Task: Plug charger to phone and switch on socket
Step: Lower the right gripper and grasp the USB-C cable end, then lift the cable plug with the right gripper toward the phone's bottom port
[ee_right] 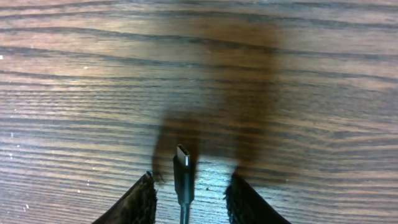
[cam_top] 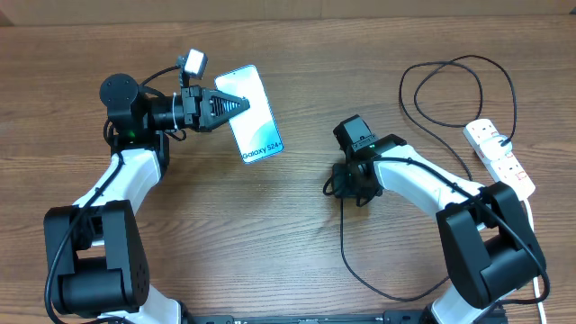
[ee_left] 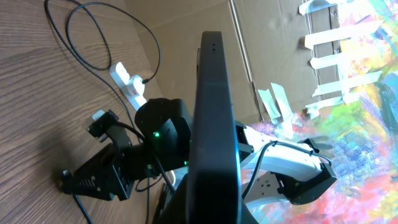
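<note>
Black charger plug (ee_right: 183, 163) lies on the wooden counter (cam_top: 306, 54) between the spread right pincer (ee_right: 191, 186), which should close squarely behind its tip, while the left pincer (cam_top: 236, 105) pinches the phone (cam_top: 256, 121).

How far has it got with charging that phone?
Done: the left gripper holds the phone up. In hand: the right gripper straddles the charger tip, jaws open. To do: plugging it in and switching on the socket.
</note>
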